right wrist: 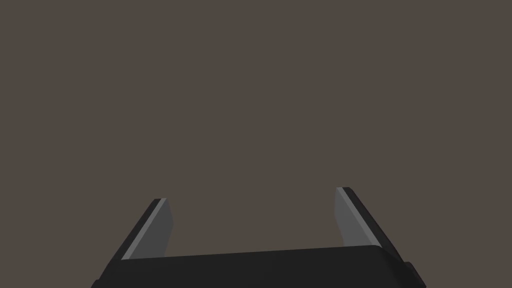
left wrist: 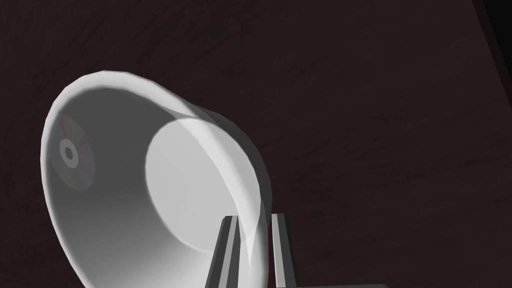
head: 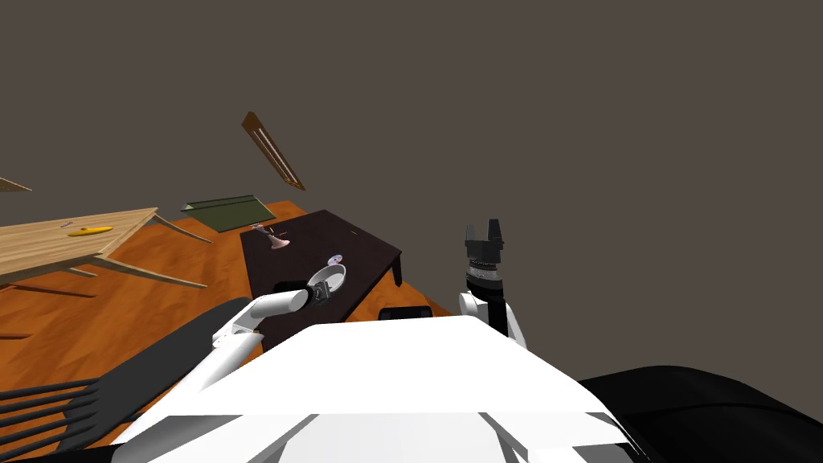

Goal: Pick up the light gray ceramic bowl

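A light grey bowl (head: 329,277) is at the near part of a low dark table (head: 362,245). In the left wrist view the bowl (left wrist: 125,200) appears tilted, its opening turned sideways, with the dark table top (left wrist: 375,125) behind it. My left gripper (left wrist: 254,220) is shut on the bowl's rim, one finger inside the wall and one outside. In the head view the left gripper (head: 320,294) sits at the bowl's near edge. My right gripper (head: 485,233) is raised to the right of the table, and its fingers (right wrist: 160,225) stand open with nothing between them.
A small disc (head: 335,260) lies just beyond the bowl, and a pink object (head: 277,239) stands farther back on the dark table. A light wooden table (head: 48,241) with a yellow item (head: 90,231) is at the left. A dark chair (head: 120,386) is near my left side.
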{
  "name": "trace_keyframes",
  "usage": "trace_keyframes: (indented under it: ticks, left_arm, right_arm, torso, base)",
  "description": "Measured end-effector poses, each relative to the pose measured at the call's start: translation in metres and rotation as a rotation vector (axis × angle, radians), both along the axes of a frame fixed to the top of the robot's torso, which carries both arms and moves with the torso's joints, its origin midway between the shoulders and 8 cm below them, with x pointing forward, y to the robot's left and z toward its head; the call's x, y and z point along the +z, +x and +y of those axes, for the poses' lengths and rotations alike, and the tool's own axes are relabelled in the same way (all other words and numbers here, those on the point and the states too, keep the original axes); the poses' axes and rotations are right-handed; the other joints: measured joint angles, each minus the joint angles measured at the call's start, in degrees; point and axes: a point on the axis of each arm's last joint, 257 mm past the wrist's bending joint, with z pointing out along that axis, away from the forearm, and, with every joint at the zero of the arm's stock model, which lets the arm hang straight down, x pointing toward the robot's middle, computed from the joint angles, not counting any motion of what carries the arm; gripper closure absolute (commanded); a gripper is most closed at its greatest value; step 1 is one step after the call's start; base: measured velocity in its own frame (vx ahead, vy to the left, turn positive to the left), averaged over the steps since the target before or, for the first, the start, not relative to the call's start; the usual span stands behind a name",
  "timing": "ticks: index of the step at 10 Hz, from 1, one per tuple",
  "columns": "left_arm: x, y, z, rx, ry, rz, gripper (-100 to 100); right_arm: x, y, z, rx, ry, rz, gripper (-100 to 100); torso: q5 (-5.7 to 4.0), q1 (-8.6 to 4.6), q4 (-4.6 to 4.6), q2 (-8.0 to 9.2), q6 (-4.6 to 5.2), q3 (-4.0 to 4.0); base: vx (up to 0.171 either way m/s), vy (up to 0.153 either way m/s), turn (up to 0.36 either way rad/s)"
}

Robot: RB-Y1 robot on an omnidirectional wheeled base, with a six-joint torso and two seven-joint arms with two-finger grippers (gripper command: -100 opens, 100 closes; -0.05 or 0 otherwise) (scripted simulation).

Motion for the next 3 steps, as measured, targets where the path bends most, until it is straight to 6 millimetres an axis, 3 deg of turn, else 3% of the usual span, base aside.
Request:
trace_keyframes:
  ticks: [2,3]
  left_arm:
    - [0.0097,-0.0001,0.0008,-0.006,0.001,0.0,100]
    - [0.01,-0.0006,0.0007,-0.005,0.0,0.001,0]
  right_arm:
    - [0.0,0.0,0.0,0.0,0.0,0.0,0]
    - [0.0,0.0,0.0,0.0,0.0,0.0,0]
  torso:
    - [-0.03,-0.07,0.03,0.11,0.0,0.07]
    - [-0.02,-0.05,0.03,0.08,0.01,0.06]
  base:
    - [-0.018,-0.01,0.014]
    - [0.0,0.0,0.0]
